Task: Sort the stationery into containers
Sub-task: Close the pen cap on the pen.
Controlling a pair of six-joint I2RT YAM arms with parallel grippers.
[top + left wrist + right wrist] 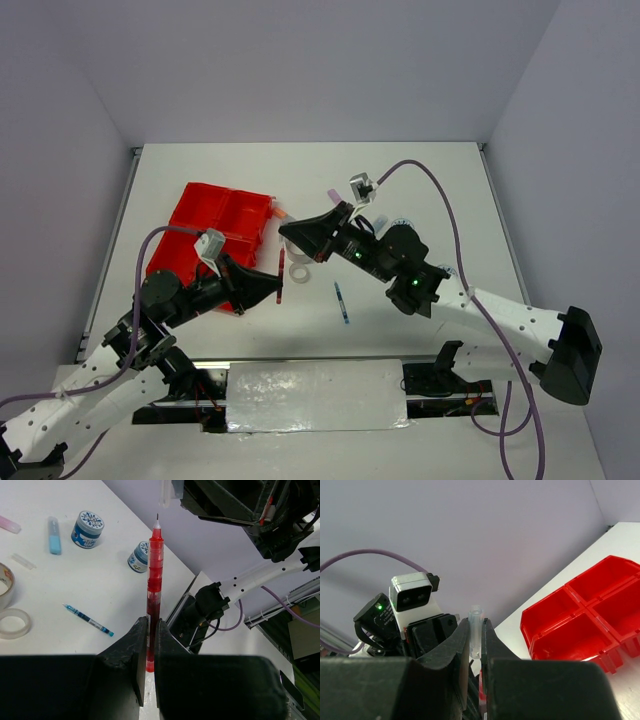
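My left gripper (278, 291) is shut on a red pen (154, 590), which stands tip-up between the jaws (281, 266) just right of the red four-compartment tray (200, 215). My right gripper (285, 230) is shut on a small clear pen cap (475, 630) and holds it above the pen's tip (165, 492). The tray's compartments look empty in the right wrist view (585, 615). On the table lie a blue pen (88, 620), two blue-white jars (87, 529) (138, 556), a light-blue stick (54, 535), a pink stick (9, 524) and two grey tape rings (14, 623).
The blue pen (343, 302) lies between the two arms. The right arm's forearm and purple cable (440, 190) span the table's right half. The left wrist camera (412, 595) sits close to the right jaws. Walls enclose the table on three sides.
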